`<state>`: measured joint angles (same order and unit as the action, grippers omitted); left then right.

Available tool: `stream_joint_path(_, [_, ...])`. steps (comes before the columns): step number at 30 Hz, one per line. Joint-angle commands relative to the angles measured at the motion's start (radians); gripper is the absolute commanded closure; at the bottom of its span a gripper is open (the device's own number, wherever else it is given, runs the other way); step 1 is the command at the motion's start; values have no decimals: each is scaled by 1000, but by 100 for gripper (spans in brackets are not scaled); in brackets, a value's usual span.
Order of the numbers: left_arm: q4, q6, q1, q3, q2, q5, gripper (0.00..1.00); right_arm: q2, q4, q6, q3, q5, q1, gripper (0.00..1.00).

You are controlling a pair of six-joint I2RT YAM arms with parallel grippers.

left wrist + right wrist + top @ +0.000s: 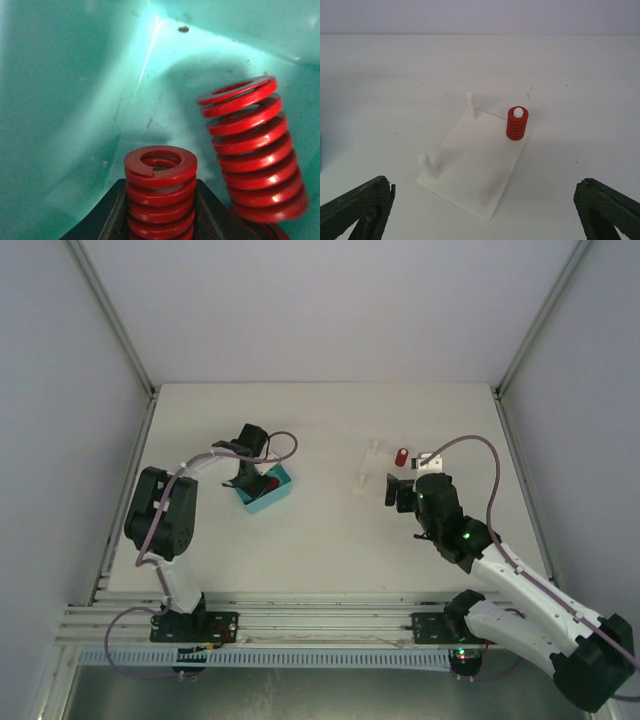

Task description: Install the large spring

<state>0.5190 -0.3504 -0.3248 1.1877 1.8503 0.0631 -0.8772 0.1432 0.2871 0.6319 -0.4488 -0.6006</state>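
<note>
Your left gripper (pixel 160 200) is clamped on a red spring (pixel 160 175), with 1 finger pressed to each side, down in the teal bin (pixel 65 100). Just beside it on the right, a little farther off, a taller red spring (pixel 250 155) leans. The view does not settle which of the 2 is the large one, so compare them before lifting. Draw straight up, so the coils do not snag the leaning neighbour or the bin wall.

Your right gripper (pixel 481 205) hangs wide open and empty before the white peg plate (pixel 480 165). 3 bare pegs (pixel 427 165) stand on it, and the far-right peg carries a short red spring (pixel 517 125). Bring yours upright over a bare peg and lower it square.
</note>
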Motion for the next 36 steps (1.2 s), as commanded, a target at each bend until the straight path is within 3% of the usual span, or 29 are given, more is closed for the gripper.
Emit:
stream_joint_path(1, [-15, 16, 4, 8, -109, -36, 87, -16, 4, 15, 23, 31, 0, 1])
stream_joint_path(8, [-74, 50, 7, -31, -241, -72, 88, -26, 50, 32, 65, 98, -1, 1])
stream_joint_path(12, [-145, 65, 6, -68, -342, -135, 89, -54, 89, 87, 126, 214, -1, 1])
stream_joint_path(18, [-423, 104, -43, -200, -544, -316, 93, -163, 173, 157, 298, 469, 1, 2])
stream_joint_path(22, [-706, 122, -146, -347, -629, -320, 92, -227, 248, 159, 400, 591, 1, 9])
stream_joint_path(28, [-1007, 125, -249, -539, -646, -270, 93, -277, 299, 161, 490, 748, 0, 24])
stream_joint_path(32, [-1041, 93, -283, -562, -623, -276, 99, -337, 353, 133, 551, 805, -18, 36])
stream_joint_path(36, [-1044, 66, -314, -566, -627, -294, 100, -401, 386, 110, 604, 837, -46, 37])
